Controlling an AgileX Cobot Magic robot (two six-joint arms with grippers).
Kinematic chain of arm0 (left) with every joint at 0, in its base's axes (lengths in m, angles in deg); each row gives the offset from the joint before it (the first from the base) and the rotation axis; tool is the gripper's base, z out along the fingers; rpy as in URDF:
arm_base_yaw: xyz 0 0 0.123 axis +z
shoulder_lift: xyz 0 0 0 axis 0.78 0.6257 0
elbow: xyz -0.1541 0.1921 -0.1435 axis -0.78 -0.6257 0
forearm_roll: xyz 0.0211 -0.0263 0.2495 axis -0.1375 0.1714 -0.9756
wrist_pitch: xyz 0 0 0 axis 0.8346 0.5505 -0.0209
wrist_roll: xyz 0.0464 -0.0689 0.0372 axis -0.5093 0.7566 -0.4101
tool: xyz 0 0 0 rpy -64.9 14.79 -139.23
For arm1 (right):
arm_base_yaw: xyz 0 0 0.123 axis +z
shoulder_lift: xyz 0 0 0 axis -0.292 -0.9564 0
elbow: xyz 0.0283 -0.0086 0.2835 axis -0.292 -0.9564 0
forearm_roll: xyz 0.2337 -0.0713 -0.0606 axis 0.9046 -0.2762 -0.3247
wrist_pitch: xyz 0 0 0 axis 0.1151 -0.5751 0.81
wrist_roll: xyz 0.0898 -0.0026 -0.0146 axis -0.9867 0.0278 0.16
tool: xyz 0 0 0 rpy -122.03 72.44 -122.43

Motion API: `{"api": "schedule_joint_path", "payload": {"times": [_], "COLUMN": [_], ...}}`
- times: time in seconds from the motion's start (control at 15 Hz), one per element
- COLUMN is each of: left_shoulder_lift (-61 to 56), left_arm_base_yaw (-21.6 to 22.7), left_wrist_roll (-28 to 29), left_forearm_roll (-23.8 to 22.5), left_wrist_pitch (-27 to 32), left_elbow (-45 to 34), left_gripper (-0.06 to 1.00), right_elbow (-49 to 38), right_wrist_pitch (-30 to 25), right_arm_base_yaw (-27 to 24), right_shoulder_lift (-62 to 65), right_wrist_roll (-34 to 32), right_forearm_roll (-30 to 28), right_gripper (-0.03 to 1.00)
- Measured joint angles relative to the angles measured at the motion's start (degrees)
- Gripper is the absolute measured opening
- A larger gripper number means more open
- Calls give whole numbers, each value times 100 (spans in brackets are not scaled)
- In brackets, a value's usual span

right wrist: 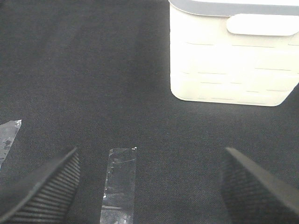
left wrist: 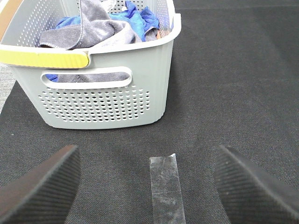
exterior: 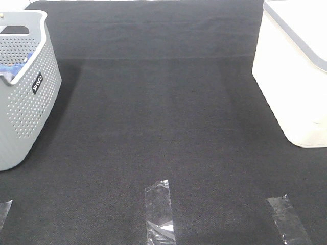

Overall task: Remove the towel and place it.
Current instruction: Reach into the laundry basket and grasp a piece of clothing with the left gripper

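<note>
1. Where the grey basket (exterior: pixel 23 92) stands at the left edge of the counter (exterior: pixel 163 102), the towel (left wrist: pixel 93 30) lies bunched inside it, against a blue cloth (left wrist: pixel 140 16).
2. The left hand (left wrist: pixel 147 158) hangs before the basket, jaws spread wide, holding nothing.
3. A tape strip (exterior: pixel 161 212) lies mid-counter.
4. The right hand (right wrist: pixel 152 156) gapes wide and empty, facing the white bin (right wrist: pixel 233 60) at the right.

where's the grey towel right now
Left wrist view: the towel lies bunched in the grey basket at the mat's left, with a blue cloth.
</note>
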Motion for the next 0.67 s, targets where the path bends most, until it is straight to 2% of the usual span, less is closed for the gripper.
{"api": "schedule_joint_path", "payload": {"times": [0.67], "left_shoulder_lift": [0], "left_arm_base_yaw": [0], "left_wrist_roll": [11], "left_forearm_roll": [-6], "left_wrist_pitch": [-23], "left_elbow": [29], "left_gripper": [75], "right_elbow": [0], "right_wrist_pitch": [0], "right_arm_base_yaw": [0], "right_shoulder_lift": [0], "right_wrist_roll": [0], "right_forearm_roll": [0], "right_gripper": [76]}}
